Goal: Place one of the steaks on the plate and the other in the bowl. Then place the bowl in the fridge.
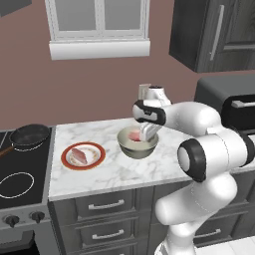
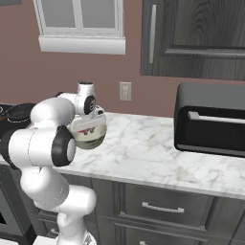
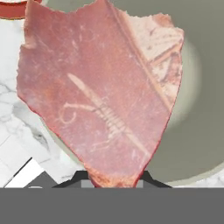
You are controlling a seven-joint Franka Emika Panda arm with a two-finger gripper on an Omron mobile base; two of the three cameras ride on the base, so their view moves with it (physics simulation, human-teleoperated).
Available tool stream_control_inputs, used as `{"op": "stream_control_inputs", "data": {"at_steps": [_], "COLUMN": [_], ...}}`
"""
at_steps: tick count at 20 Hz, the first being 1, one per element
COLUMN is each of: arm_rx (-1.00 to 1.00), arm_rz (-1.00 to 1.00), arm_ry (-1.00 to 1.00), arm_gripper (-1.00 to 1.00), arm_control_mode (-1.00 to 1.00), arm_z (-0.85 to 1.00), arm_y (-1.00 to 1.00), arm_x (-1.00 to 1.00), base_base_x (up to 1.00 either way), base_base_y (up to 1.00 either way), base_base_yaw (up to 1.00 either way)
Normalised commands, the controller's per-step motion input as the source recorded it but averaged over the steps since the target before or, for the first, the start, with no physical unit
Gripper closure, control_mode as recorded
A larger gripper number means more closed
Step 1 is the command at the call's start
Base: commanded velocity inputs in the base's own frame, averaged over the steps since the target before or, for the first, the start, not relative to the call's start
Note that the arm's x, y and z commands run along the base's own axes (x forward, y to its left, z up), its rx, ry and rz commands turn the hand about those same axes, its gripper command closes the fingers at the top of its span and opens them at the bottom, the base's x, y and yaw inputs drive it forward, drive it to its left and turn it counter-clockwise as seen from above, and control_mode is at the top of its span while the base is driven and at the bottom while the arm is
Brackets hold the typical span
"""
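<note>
Pink-red steak (paler tan streaks), cream-rimmed greenish bowl, white plate ringed red-orange, grey-veined white marble counter.

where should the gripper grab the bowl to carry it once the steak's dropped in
Grip the bowl by its cream rim, coming straight down from above with one finger inside and one outside the wall. It sits upright and open on the counter, too wide to span. Pick the rim section away from the steak held by the gripper.
</note>
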Motion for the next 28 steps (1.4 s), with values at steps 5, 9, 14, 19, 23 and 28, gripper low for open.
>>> {"op": "stream_control_inputs", "data": {"at_steps": [5,9,14,19,23,28], "arm_rx": [-0.09,-0.04,-0.02,0.00,0.00,0.00], "arm_rz": [0.00,0.00,0.00,0.00,0.00,0.00], "arm_ry": [0.00,0.00,0.00,0.00,0.00,0.00], "arm_gripper": [1.00,1.00,1.00,1.00,1.00,-1.00], "arm_control_mode": [-1.00,-1.00,-1.00,-1.00,-1.00,-1.00], "arm_z": [-0.14,-0.19,-0.18,-0.06,-0.03,-0.01], "arm_y": [0.02,0.01,0.00,0.00,0.00,0.08], "arm_x": [0.00,0.00,0.11,0.22,0.19,0.04], "base_base_x": [0.00,0.00,0.00,0.00,0.00,0.00], "base_base_y": [0.00,0.00,0.00,0.00,0.00,0.00], "base_base_yaw": [0.00,0.00,0.00,0.00,0.00,0.00]}}
